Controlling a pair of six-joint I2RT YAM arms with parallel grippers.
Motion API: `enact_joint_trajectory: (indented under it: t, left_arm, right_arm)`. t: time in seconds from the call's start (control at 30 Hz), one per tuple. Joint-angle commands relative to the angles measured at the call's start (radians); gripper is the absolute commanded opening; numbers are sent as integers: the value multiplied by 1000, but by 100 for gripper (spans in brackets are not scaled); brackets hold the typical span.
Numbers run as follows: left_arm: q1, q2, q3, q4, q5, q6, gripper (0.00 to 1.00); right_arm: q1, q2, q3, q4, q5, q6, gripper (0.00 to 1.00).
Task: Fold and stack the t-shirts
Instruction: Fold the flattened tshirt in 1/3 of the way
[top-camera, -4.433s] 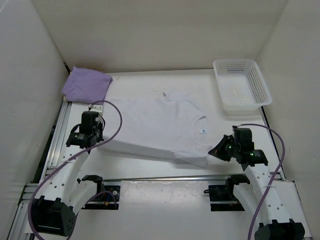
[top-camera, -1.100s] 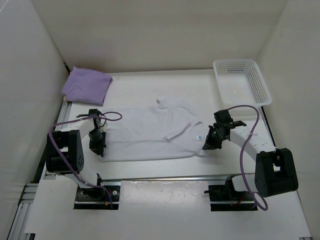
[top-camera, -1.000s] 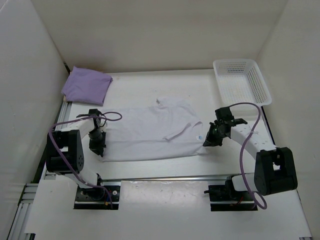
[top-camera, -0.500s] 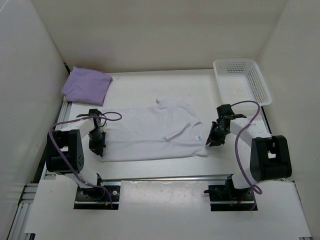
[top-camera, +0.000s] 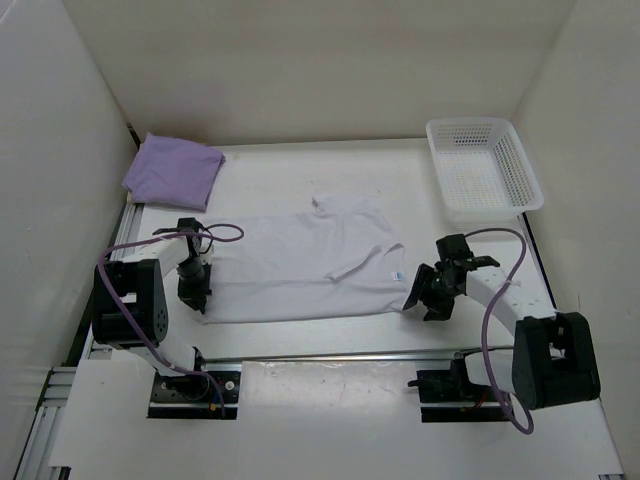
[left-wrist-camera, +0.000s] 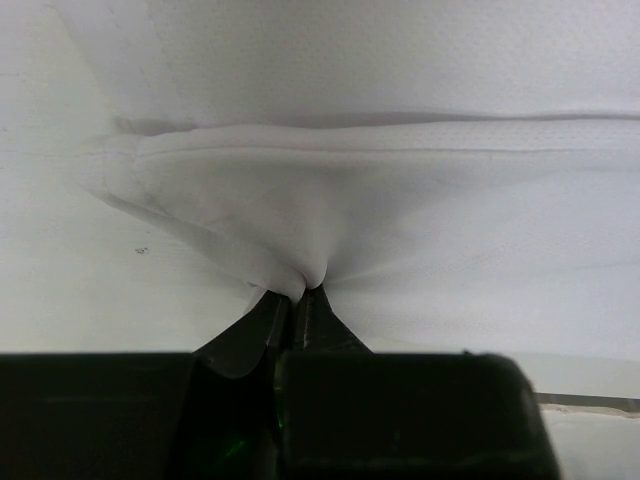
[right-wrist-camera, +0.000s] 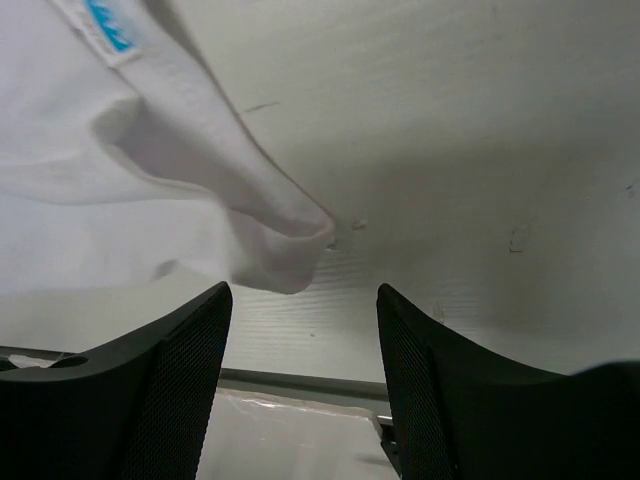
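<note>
Left gripper (left-wrist-camera: 297, 300) low in frame, jaws pressed together on a pinched fold of white t-shirt (left-wrist-camera: 400, 230). Cloth puckers at the pinch and fans out above. Doubled seam edge runs across the top. Bare bench (left-wrist-camera: 90, 290) at left.

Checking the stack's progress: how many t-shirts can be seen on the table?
2. The lavender t-shirt lies folded at the far left corner; the white t-shirt lies spread in the middle. Any other may be hidden beneath them.
</note>
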Motion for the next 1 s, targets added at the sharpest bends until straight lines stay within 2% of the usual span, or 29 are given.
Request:
enact_joint_trajectory:
  t: [0.0,0.13,0.23,0.27,0.33,0.37,0.4,0.57,0.67,0.7,0.73,0.8,0.83,0.87,0.97]
  left_arm:
    - [3,35,-26,92,-40,7,10]
    - [3,25,-44,92,-40,7,10]
    - [3,16,-45,92,-40,7,10]
    - [3,16,-54,92,-40,7,10]
    - [3,7,-54,92,-51,7,10]
    - [3,7,-54,92,-62,7,10]
    - [3,7,-63,92,-74,7,10]
    - [3,-13,-84,71,-83,7,10]
    - [3,-33,-95,60,-151,7,11]
    - [3,-42,-95,60,-169,7,16]
    - [3,-51,-95,51,-200,7,29]
    - [3,-63,-85,38,-227,7,43]
    - [3,-83,-74,23,-241,7,53]
    - [3,-97,-58,5,-266,7,67]
    - [3,-155,35,-29,-318,7,77]
  right_arm:
    - [10,41,-11,78,-45,34,65]
    - [10,84,-11,137,-31,56,63]
    - [10,105,-11,161,-22,77,52]
    - [10,119,-11,161,-22,88,38]
    - [10,130,-11,161,-1,97,21]
    - [10,130,-11,161,-1,97,6]
    - [10,119,-20,151,-1,107,0]
    - [10,29,-51,39,10,107,0]
    - [10,-46,-85,-35,22,116,0]
    - [10,-72,-95,-44,22,116,0]
    - [10,-72,-118,-44,22,116,0]
    - [10,-83,-138,-26,-19,116,0]
    - [10,-83,-139,-17,-19,116,0]
    - [10,-68,-149,-7,-19,116,0]
    - [10,-34,-137,-7,-28,104,0]
